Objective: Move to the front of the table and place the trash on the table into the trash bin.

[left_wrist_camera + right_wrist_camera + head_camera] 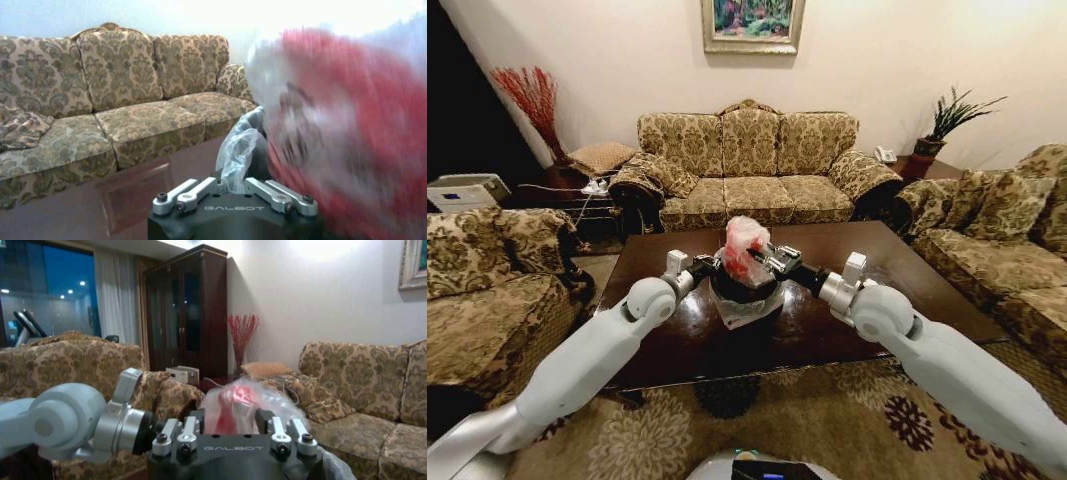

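The pink-white plastic bag bundle [745,243] hangs just above the trash bin [745,308], a dark round bin with a translucent liner [237,150]. The bin appears over the front middle of the dark glossy table [897,262]; whether it rests on the table I cannot tell. My right gripper [769,262] comes in from the right and is opening at the bundle [235,405]; the right wrist view shows the plastic between its fingers [280,432]. My left gripper [710,266] is at the bin's left rim, shut on a fold of the liner [235,187].
A three-seat patterned sofa [747,160] stands behind the table, an armchair [487,290] on the left and another sofa [1007,240] on the right. Flowered carpet [807,420] lies between me and the table. A potted plant [942,125] stands at the back right.
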You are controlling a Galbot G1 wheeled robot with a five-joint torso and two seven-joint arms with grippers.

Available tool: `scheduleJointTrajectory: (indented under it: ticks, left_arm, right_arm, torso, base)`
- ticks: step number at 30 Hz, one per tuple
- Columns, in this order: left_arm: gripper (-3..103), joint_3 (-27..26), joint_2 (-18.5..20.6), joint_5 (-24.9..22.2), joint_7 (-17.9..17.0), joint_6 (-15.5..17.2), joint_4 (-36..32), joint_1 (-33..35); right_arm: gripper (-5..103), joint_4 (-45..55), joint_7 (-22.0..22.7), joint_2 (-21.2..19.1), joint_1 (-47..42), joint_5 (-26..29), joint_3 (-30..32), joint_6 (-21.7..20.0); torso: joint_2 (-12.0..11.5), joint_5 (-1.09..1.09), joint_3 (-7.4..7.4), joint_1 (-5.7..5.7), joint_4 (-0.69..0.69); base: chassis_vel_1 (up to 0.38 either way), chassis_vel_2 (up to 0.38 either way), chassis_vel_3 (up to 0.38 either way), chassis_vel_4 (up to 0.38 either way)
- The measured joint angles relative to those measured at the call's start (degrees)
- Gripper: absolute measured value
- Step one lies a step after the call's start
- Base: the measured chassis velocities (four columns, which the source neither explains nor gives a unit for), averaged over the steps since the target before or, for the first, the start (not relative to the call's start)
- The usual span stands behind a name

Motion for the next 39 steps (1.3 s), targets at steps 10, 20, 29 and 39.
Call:
scheduleJointTrajectory:
  ticks: [10,20,29,39]
  left_arm:
    - [3,-0.45,0.21,0.12,-0.45,-0.65,1.2,-0.27]
    - [3,-6.51,2.85,1.37,-0.8,-1.43,-1.62,5.13]
    - [3,-8.21,3.15,1.7,-1.72,-1.28,-3.38,7.35]
    - [3,-8.18,2.59,1.5,-2.3,-0.98,-4.09,8.9]
  right_arm:
    - [83,2.02,2.57,-1.08,-1.54,0.88,3.68,0.53]
    - [100,3.93,21.41,-2.03,-7.81,-1.59,10.7,-1.22]
    - [100,-7.37,24.6,0.45,-19.71,-10.19,24.58,-1.87]
    - [100,-13.5,18.84,6.08,-33.56,-19.13,38.24,0.66]
  torso:
    - [0.0,-0.01,0.0,0.0,0.0]
    - [0.0,-0.02,-0.01,-0.01,0.04]
    - [0.0,0.03,0.0,0.0,0.01]
    - [0.0,0.01,0.0,0.0,-0.01]
  base:
    - [0.0,0.0,0.0,0.0]
    - [0.0,0.0,0.0,0.0]
    - [0.0,0.0,0.0,0.0]
    - [-0.046,-0.045,-0.035,-0.042]
